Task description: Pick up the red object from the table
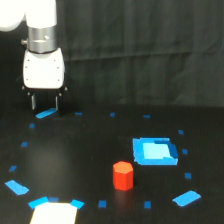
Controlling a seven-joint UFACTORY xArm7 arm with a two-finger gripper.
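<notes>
While the fingers hang apart and empty, far from the red block upright on the desk, a careless descent could topple it toward the blue square.

No text, label, brand, number or sign can be read anywhere.

Black tabletop dotted with small blue tape marks. A red block stands upright on it, just beside a flat blue square piece; a pale patch lies at the near edge.
</notes>
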